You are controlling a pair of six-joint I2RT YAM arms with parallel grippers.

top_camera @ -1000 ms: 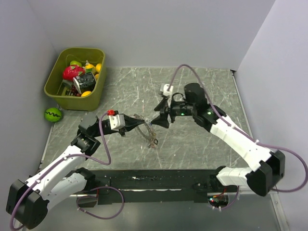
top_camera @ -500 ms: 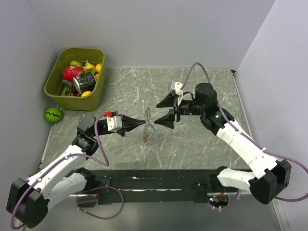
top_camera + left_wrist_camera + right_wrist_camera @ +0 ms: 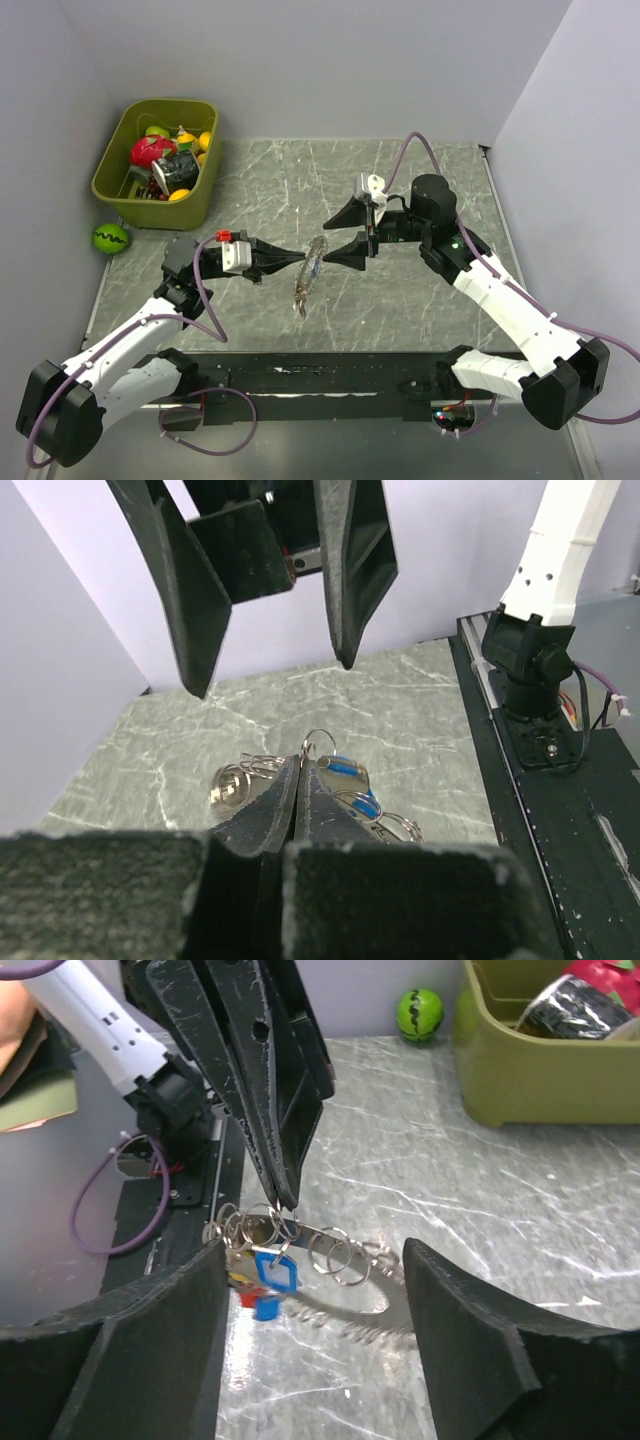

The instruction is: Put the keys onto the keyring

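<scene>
**Keyring (image 3: pixel 308 270) held over mid-worktop; right pincer (image 3: pixel 328 240) raised a little**

Since a second ago my left pincer (image 3: pixel 300 258) has barely moved, and my right pincer has risen a little. The keyring hangs pinched in the shut tips of the left pincer, a beaded loop with small rings bunched at the grip. The keys (image 3: pixel 274 1270) dangle there, one with a blue tag (image 3: pixel 350 775). Whether the loop's low end touches the worktop (image 3: pixel 400 300) I cannot tell. My right pincer faces the bundle from just beside it, fingers spread wide, holding nothing. Bare worktop runs from here to the near rail (image 3: pixel 330 365) and toward the right wall (image 3: pixel 570 150). The green bin (image 3: pixel 110 185) and green ball (image 3: pixel 110 238) sit close together, by the left wall.
</scene>
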